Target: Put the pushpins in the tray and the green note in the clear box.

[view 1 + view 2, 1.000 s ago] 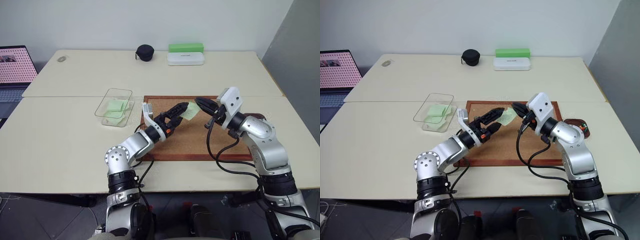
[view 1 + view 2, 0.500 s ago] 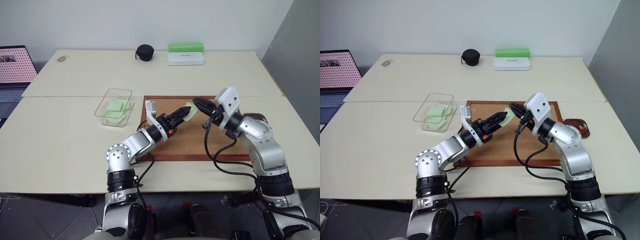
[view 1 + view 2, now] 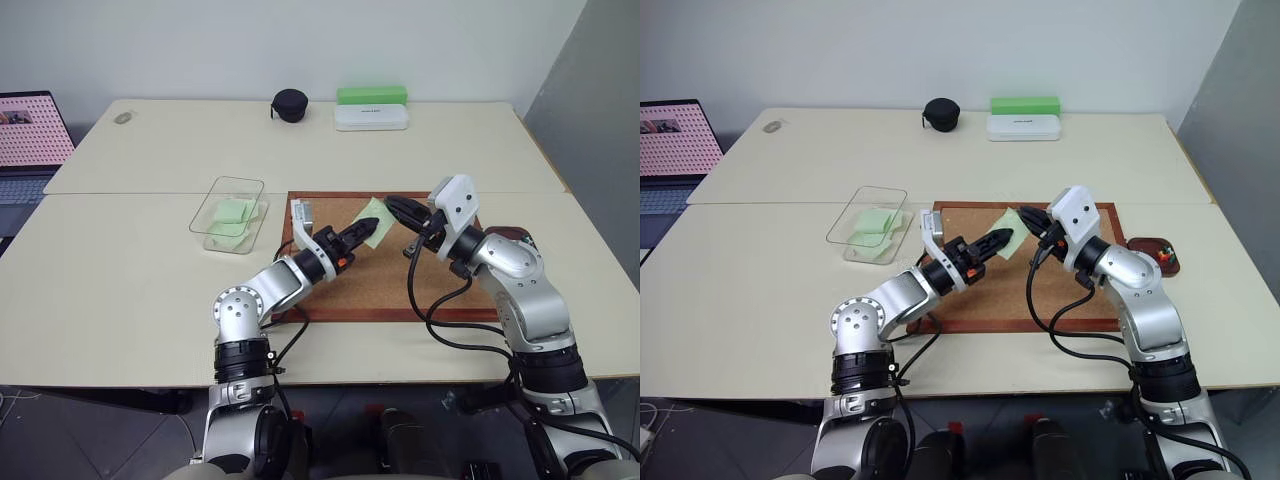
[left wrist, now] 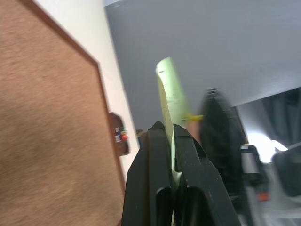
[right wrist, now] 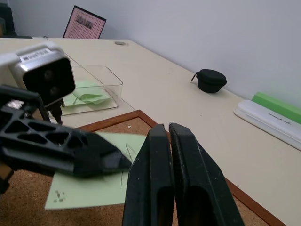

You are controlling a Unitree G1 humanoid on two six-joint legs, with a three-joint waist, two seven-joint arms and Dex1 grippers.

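The pale green note [image 3: 371, 211] stands tilted over the corkboard [image 3: 385, 285], and my left gripper [image 3: 371, 231] is shut on its lower edge. My right gripper [image 3: 389, 204] is shut, its tip against the note's far side. In the left wrist view a tiny yellow bit [image 4: 193, 117] sits between the note [image 4: 168, 92] and the right gripper; I cannot tell whether it is held. The reddish-brown tray [image 3: 1156, 243] lies right of the board behind my right arm, with red and green pushpins [image 3: 1165, 258] in it. The clear box [image 3: 237, 188] sits left of the board with green slips inside.
A black pouch [image 3: 290, 104], a bright green block [image 3: 372, 95] and a white case [image 3: 371, 117] stand along the table's far edge. A laptop [image 3: 30, 130] is at the far left. Black cables hang from my right wrist over the board's right part.
My left gripper was open around the note and has now shut on it. The right gripper stayed shut, close against the note.
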